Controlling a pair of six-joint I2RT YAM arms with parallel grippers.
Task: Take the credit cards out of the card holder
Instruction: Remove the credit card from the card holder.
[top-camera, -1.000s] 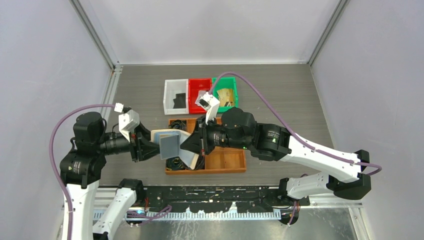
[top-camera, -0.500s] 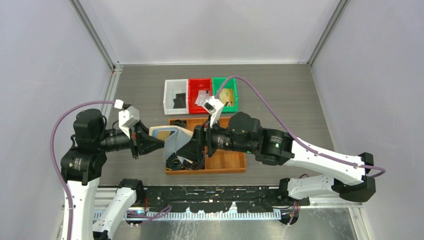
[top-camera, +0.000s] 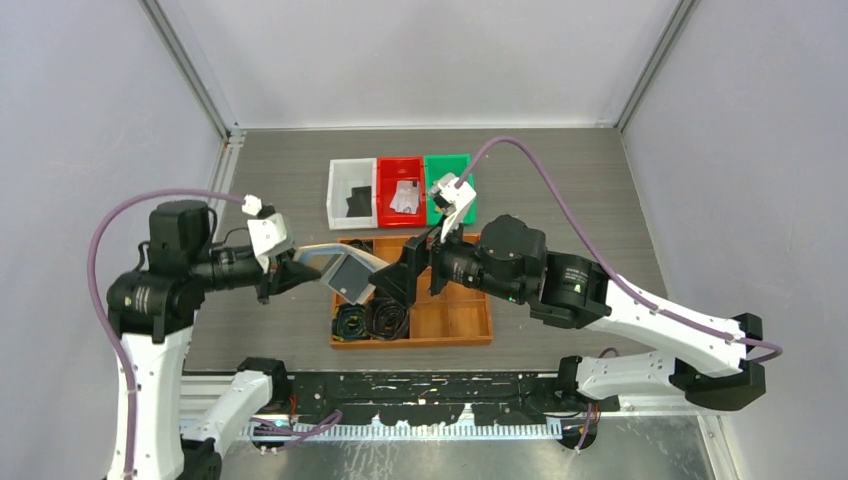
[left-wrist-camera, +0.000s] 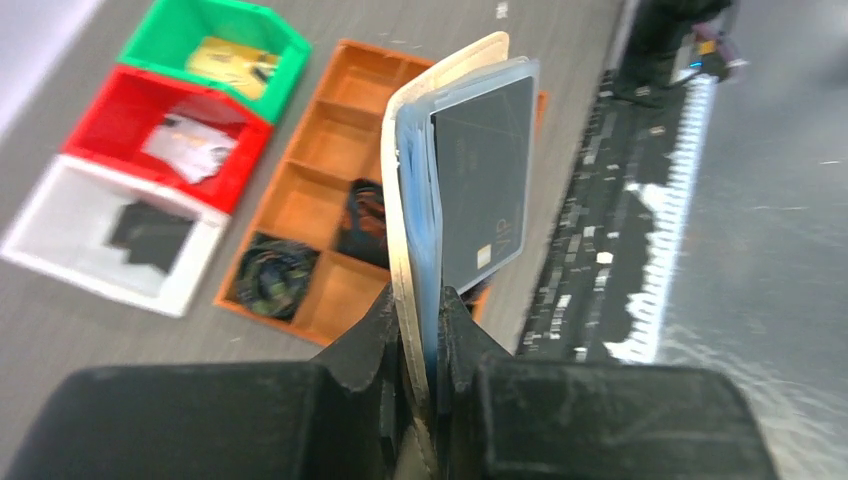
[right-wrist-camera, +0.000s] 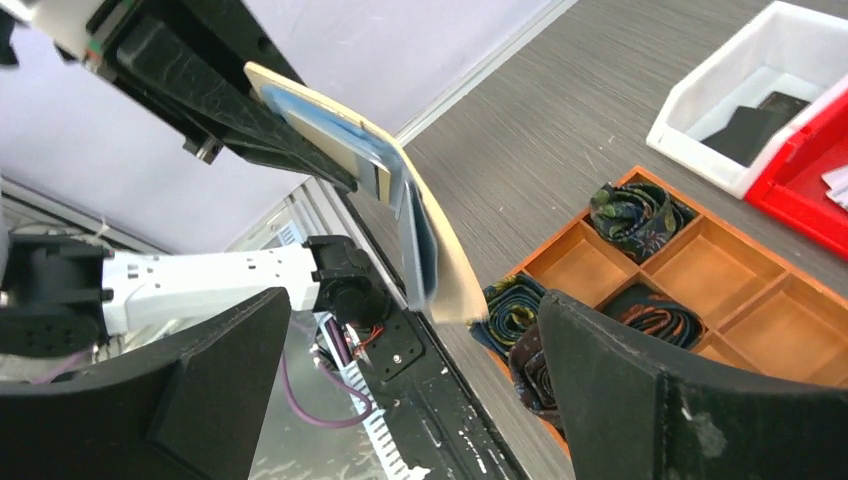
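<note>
Pinching the holder (left-wrist-camera: 405, 200) by its edge, my left gripper (left-wrist-camera: 425, 312) holds it up. My right gripper (right-wrist-camera: 415, 310) is wide open near it.

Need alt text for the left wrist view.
The left hand pinches the near edge of the tan card holder, a black card showing in its clear pocket. Beyond lie a wooden tray with coiled belts, a white bin, a red bin and a green bin.

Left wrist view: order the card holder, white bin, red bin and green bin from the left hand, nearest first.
1. card holder, clamped in the left hand.
2. white bin, lower left.
3. red bin, just beyond it.
4. green bin, top left.
</note>
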